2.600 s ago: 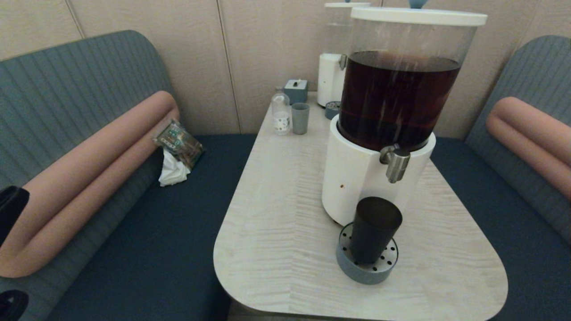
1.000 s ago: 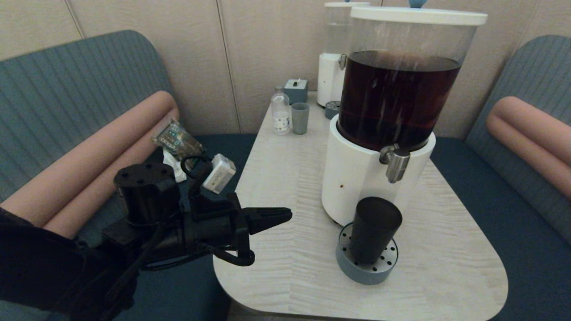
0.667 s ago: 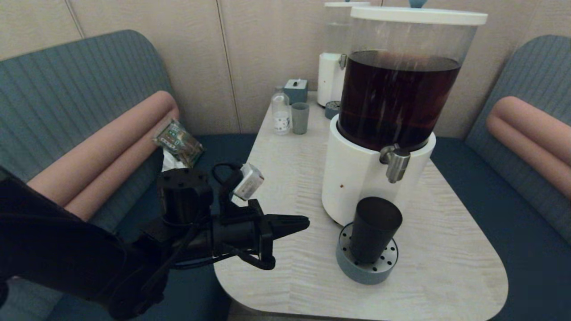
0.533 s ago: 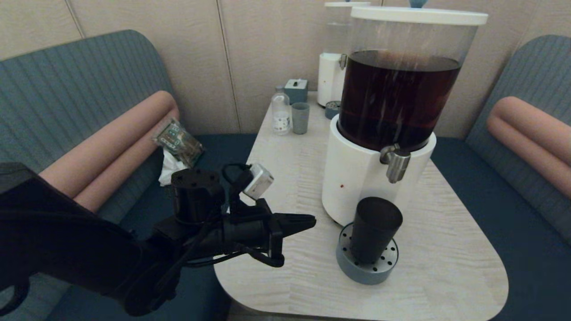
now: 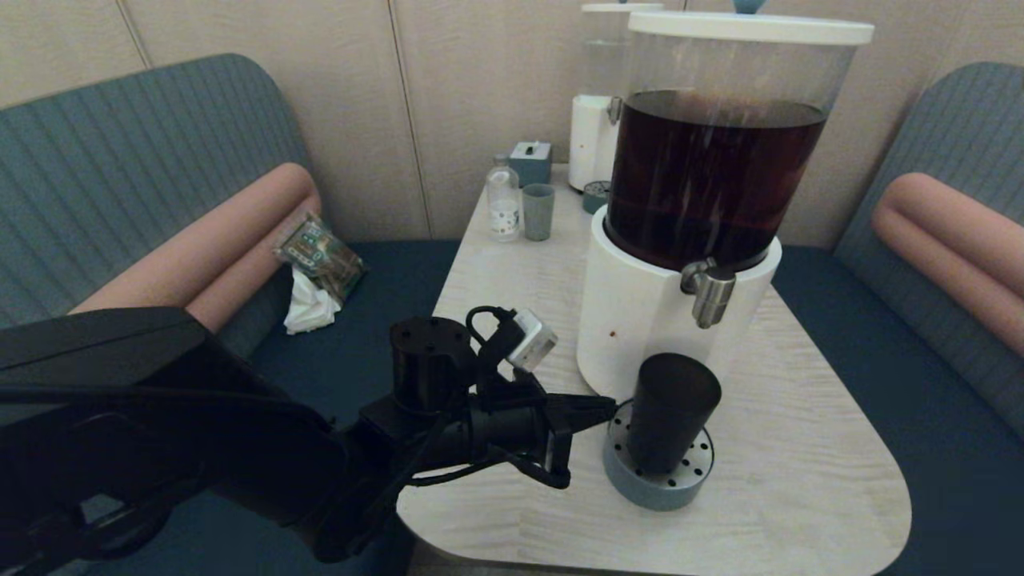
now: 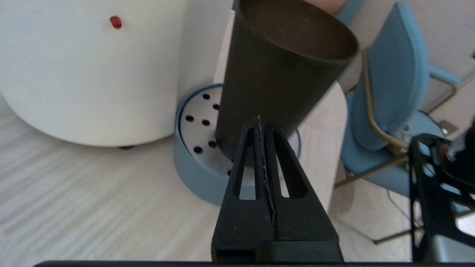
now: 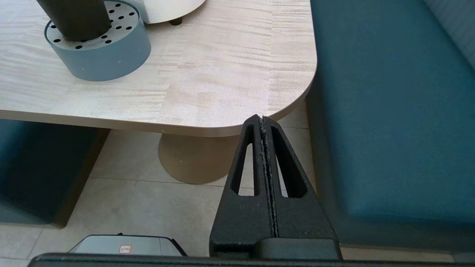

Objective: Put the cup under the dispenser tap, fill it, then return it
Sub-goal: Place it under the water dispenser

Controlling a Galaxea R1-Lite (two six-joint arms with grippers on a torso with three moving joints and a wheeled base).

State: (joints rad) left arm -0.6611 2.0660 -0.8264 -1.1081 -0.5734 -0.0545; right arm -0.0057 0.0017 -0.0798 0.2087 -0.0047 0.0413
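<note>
I hold the left gripper [image 5: 612,406], jaws pressed together and empty, at nine o'clock of the cup [image 5: 670,410], which stands on the drip tray [image 5: 652,490] beneath the tap [image 5: 709,293]; next I judge I must spread the jaws to grasp it.

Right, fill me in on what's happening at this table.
The robot's left pincer, shut and empty, is beside the dark cup, just short of it. The cup stands upright on the perforated drip tray, below the steel tap of the big dispenser that holds dark liquid. No liquid is running, and the cup looks empty in the left wrist view. The right pincer is shut and parked off the table corner.
</note>
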